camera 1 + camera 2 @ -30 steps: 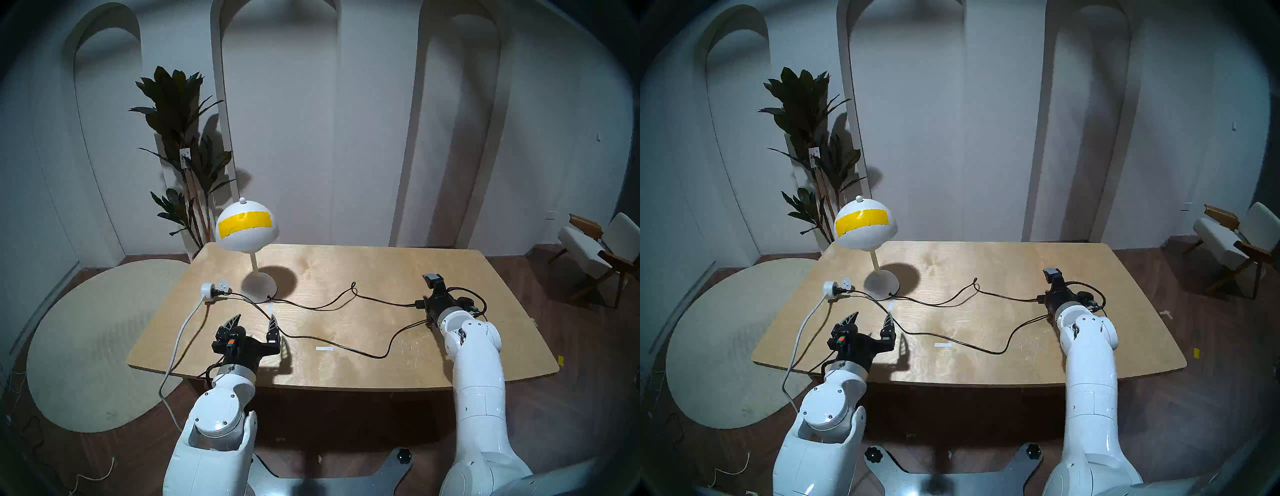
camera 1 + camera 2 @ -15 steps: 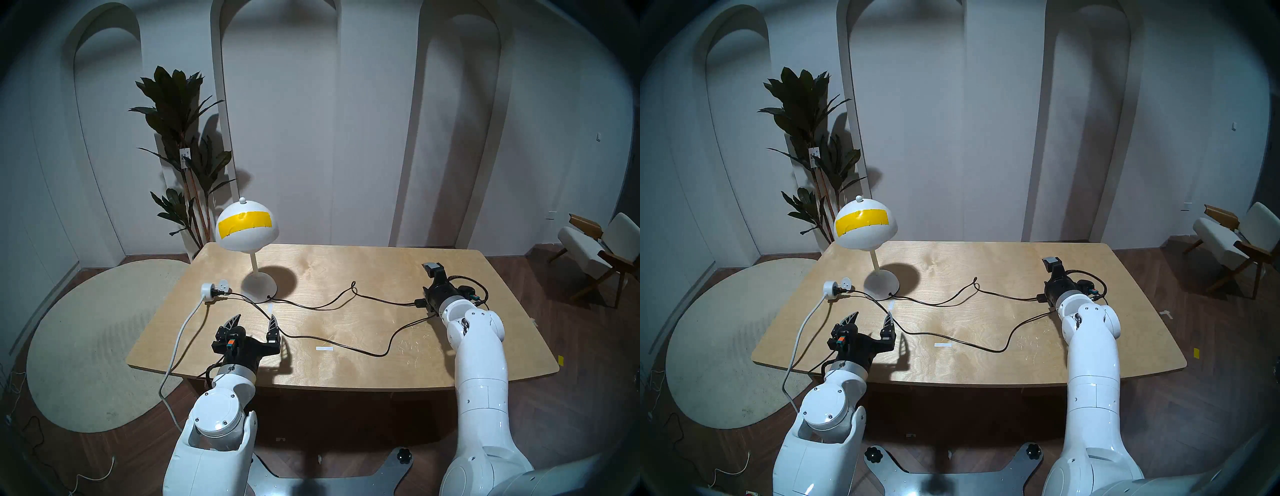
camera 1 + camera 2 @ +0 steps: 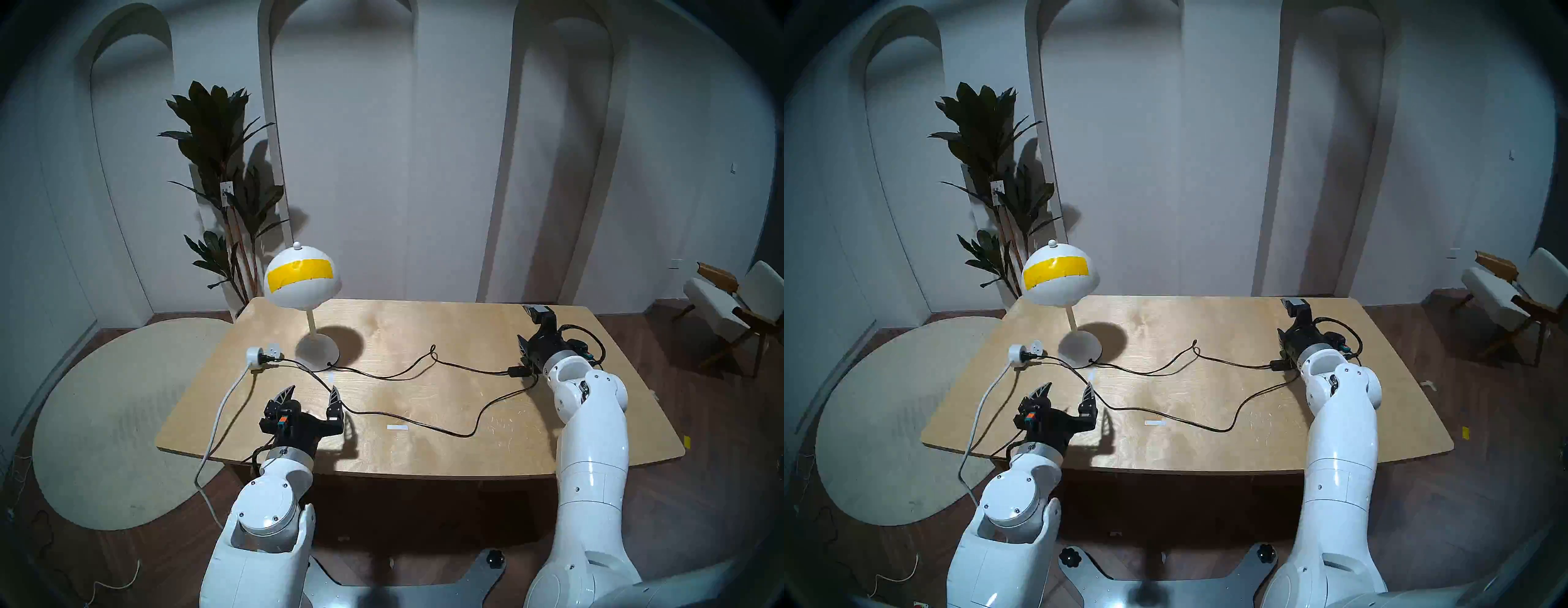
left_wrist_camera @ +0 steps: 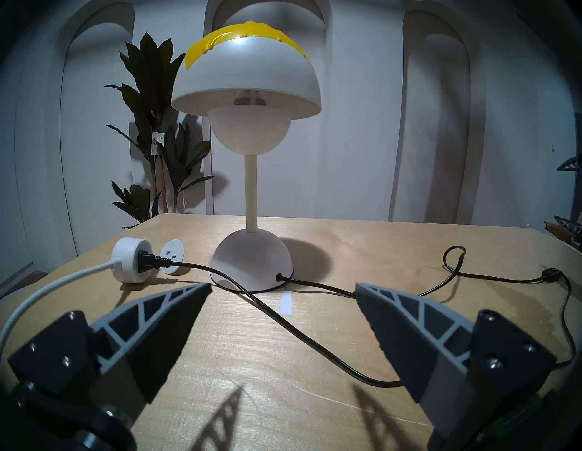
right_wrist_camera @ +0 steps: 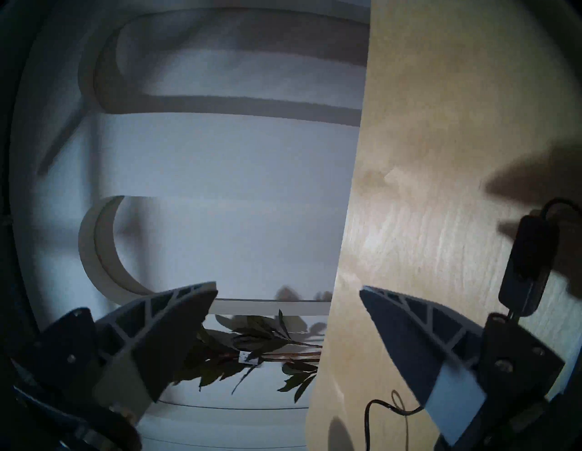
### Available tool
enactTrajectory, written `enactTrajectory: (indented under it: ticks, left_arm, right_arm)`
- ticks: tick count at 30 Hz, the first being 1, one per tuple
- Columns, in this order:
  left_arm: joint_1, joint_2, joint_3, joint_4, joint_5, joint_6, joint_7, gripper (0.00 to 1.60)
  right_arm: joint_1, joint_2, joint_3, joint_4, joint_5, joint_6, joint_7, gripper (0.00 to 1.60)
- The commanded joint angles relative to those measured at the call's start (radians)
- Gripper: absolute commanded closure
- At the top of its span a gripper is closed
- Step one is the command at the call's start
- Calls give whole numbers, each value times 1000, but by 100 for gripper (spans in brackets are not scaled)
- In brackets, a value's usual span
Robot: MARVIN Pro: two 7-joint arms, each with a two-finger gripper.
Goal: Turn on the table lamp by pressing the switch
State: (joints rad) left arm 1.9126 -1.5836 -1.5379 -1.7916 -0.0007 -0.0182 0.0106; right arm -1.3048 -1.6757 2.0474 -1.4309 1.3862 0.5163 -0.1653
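The white table lamp [image 3: 302,278] with a yellow tape rectangle on its dome stands at the table's back left, unlit; the left wrist view [image 4: 248,85] shows it close up. Its black cord [image 3: 407,371] runs right to a black inline switch [image 3: 517,372], which lies flat on the table. My right gripper [image 3: 522,346] is open, turned on its side, just above and behind the switch [image 5: 529,267] and not touching it. My left gripper [image 3: 312,392] is open and empty in front of the lamp base [image 3: 317,350], with the cord lying on the table below its fingers.
A white round socket [image 3: 256,354] with the lamp's plug and a white cable sits left of the base. A white tape strip [image 3: 397,427] lies near the wooden table's [image 3: 424,458] front middle. A plant [image 3: 220,170] stands behind, a chair [image 3: 734,305] at far right.
My right arm has drawn back and up from the switch, uncovering it. The lamp stays unlit. The left arm has not moved.
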Motion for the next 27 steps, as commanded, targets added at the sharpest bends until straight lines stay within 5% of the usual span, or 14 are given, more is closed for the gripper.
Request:
enactTrajectory:
  ticks: [1,27]
  left_arm:
    - [-5,0,-1,-22,-1,-4,-1,0]
    - [-5,0,-1,-22,-1,-4,-1,0]
  right_arm:
    - [27,-17,25,22,53,7,9,0]
    - [28,0,-36,-8,-90,-70,-62,0]
